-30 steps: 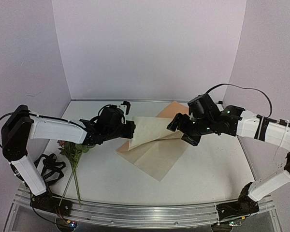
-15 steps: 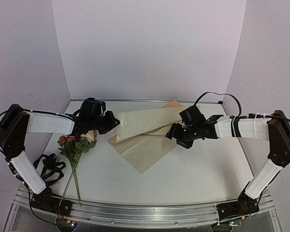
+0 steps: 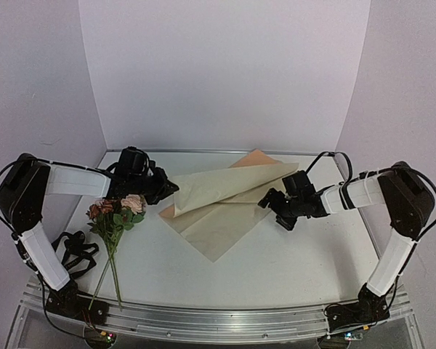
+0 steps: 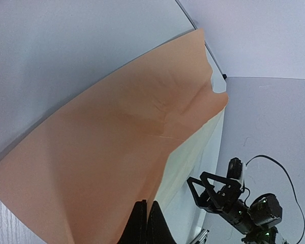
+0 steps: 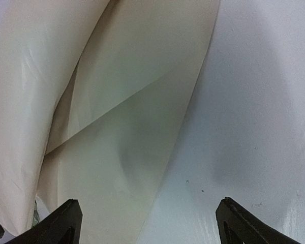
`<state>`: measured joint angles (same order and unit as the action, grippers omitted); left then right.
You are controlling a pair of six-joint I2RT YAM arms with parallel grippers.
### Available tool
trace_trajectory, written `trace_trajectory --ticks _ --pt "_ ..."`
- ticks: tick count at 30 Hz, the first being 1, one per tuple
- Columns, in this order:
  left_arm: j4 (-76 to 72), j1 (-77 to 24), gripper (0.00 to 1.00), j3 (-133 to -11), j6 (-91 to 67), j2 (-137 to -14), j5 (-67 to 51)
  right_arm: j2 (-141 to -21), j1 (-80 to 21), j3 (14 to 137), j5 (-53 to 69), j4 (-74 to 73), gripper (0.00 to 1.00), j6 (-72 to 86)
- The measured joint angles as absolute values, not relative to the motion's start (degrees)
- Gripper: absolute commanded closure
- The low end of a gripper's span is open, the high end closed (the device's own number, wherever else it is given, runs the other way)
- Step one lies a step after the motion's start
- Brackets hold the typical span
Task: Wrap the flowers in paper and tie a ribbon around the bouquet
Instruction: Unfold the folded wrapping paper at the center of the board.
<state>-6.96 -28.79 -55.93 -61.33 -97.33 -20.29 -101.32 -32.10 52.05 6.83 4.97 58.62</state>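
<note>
A: Quick check, where's your left tool?
B: Centre-left of the top view. It's pressed together, pinching the paper at the sheet's left corner. In the left wrist view its fingers meet at the bottom edge and the tan sheet fans up from them.

A: How does the paper lie?
B: Mid-frame on the tabletop. It's folded over itself, with the pale upper flap raised toward your left tool.

A: Right tool?
B: Right of centre, jaws spread wide with nothing between them. It's just beside the sheet's right edge. In the right wrist view one finger is over the paper and the other over bare tabletop. Can't tell if it touches.

A: Flowers?
B: Lower left, flat on the tabletop just below your left arm, blooms up-frame and stems running toward the bottom edge. They're apart from the paper.

A: Ribbon?
B: A black heap at far left, beside the stems.
</note>
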Motion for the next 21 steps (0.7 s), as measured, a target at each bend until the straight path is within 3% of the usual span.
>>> trace_trajectory --ticks 5,21 --pt "-5.9 -28.1 1.0 -56.9 -62.0 -97.6 -21.8 -103.9 -31.2 52.1 7.3 8.9 0.05 58.6" --pt "-5.4 -27.5 1.0 -58.8 -63.1 -98.0 -24.7 -111.3 -28.9 54.5 8.8 21.6 0.3 61.2"
